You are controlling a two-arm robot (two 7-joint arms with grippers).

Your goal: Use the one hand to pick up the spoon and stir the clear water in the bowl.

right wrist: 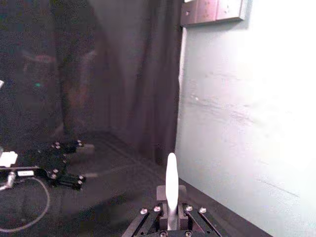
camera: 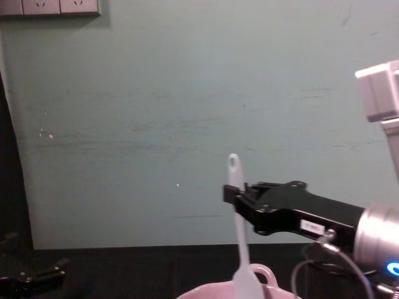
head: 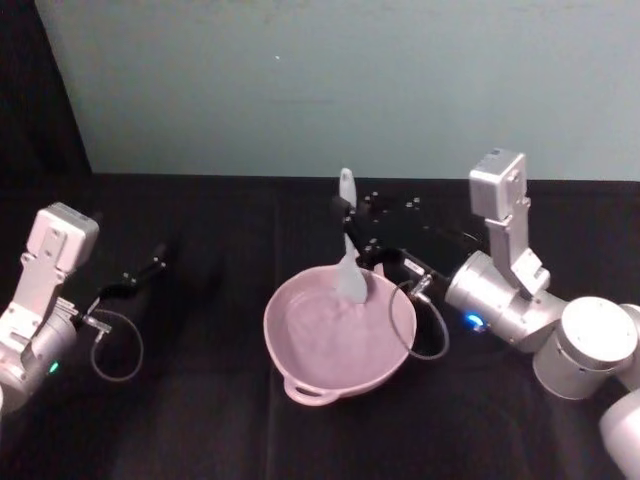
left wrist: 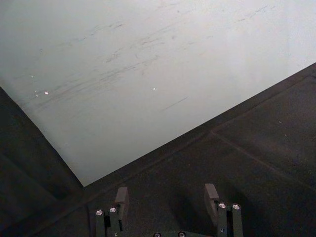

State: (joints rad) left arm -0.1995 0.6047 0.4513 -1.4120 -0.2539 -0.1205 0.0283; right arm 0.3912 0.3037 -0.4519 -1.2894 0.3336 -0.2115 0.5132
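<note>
Pink bowl [head: 278, 345] sits near you, mid-table. Your right gripper [camera: 235, 194] is clamped on the spoon [camera: 239, 233], so the pick-up looks done. You hold the spoon upright, wide end down inside the bowl's far side. Stirring is what's left, I think. Your left gripper [head: 150, 262] rests far left, fingers apart.

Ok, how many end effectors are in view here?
2. The right end effector grips the spoon upright, its head in the bowl; the left end effector is open at far left.
</note>
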